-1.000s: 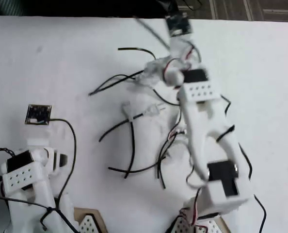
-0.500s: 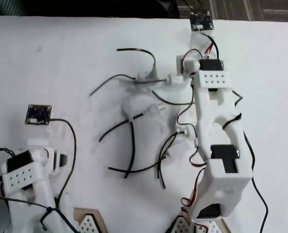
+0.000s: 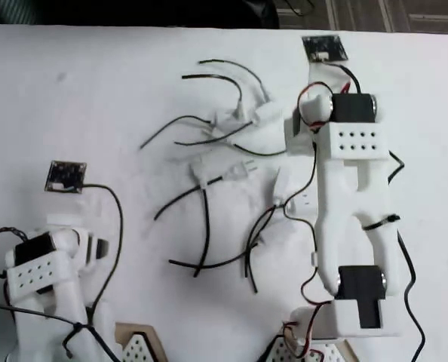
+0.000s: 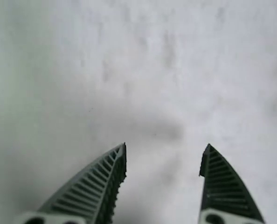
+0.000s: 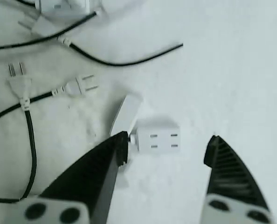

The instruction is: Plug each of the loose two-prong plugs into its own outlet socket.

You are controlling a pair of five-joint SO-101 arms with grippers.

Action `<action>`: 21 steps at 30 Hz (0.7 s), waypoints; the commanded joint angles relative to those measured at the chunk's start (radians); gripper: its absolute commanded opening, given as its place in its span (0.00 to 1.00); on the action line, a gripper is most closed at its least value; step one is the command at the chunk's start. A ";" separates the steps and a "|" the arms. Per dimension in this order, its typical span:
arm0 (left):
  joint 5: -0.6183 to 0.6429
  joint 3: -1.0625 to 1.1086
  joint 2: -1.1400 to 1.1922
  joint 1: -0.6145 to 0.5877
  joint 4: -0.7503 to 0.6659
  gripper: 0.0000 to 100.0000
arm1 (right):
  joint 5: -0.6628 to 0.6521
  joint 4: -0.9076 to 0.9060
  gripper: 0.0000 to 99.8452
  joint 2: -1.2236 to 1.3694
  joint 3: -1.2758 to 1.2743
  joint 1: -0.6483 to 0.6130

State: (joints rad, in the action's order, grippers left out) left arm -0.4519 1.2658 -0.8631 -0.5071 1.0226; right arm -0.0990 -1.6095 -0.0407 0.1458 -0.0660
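Your right wrist view shows the paired slots on the face of the white outlet block (image 5: 155, 137). It lies flat on the table (image 5: 241, 70), seen between the widely spread jaws of the right gripper (image 5: 167, 136). Farther off lie a two-prong plug (image 5: 80, 85) and a second plug (image 5: 16, 80), both white on black cords (image 5: 129, 60), with their prongs bare. The high view gives you the whole cord tangle mid-table, with the right arm (image 3: 352, 196) stretched alongside it. Your left gripper (image 4: 166, 147) hangs over bare tabletop, jaws well apart and holding nothing.
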 commanded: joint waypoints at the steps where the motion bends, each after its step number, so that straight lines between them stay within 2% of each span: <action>1: 0.012 -0.021 -0.018 0.030 -0.014 0.26 | 0.008 -0.059 0.26 -0.050 0.009 0.005; 4: 0.012 -0.020 -0.018 0.030 -0.012 0.26 | 0.009 0.021 0.26 -0.050 -0.120 -0.002; 7: 0.012 -0.020 -0.016 0.030 -0.012 0.26 | 0.023 0.217 0.26 -0.050 -0.288 -0.027; 12: 0.012 -0.005 -0.018 0.030 -0.020 0.26 | 0.186 0.498 0.26 -0.050 -0.496 -0.114; 16: 0.012 0.005 -0.018 0.030 -0.037 0.26 | 0.262 0.596 0.26 -0.050 -0.565 -0.159; 21: 0.012 0.005 -0.018 0.030 -0.037 0.26 | 0.295 0.644 0.26 -0.008 -0.568 -0.136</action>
State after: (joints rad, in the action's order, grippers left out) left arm -0.4519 1.2750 -0.8631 -0.4856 0.9981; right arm 0.1803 -0.9927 -0.0453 -0.4296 -0.2133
